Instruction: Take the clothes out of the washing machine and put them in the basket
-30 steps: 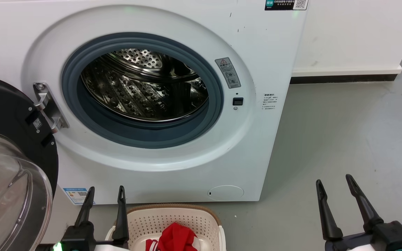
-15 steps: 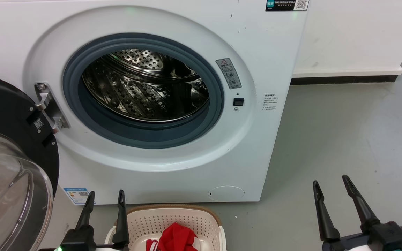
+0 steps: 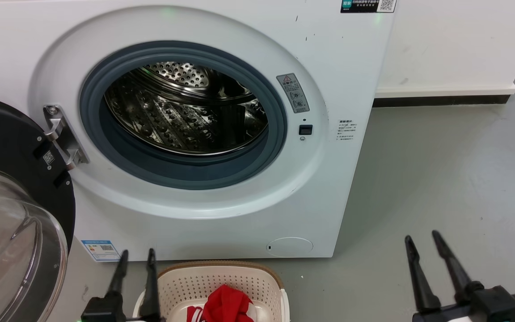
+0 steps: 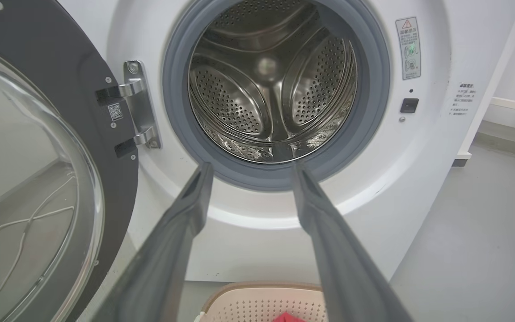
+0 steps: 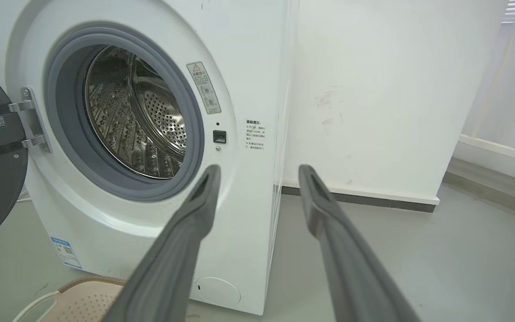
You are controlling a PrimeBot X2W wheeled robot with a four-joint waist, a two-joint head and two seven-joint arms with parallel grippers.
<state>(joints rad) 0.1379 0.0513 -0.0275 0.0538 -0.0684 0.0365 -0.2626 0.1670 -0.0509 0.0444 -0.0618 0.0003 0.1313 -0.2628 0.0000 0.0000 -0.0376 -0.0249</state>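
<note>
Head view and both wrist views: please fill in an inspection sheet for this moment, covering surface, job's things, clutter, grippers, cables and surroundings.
Surface: grey floor, faintly scuffed.
Job's things: washing machine with door swung open at the left; drum holds nothing visible; red and white clothes lie in the basket before it.
Clutter: nothing seen.
Grippers: left gripper open, empty, by the basket's left edge; right gripper open, empty, over the floor.
Cables: thin pale lines through the door glass, possibly cables; cannot tell.
Surroundings: white wall with dark skirting on the right.
</note>
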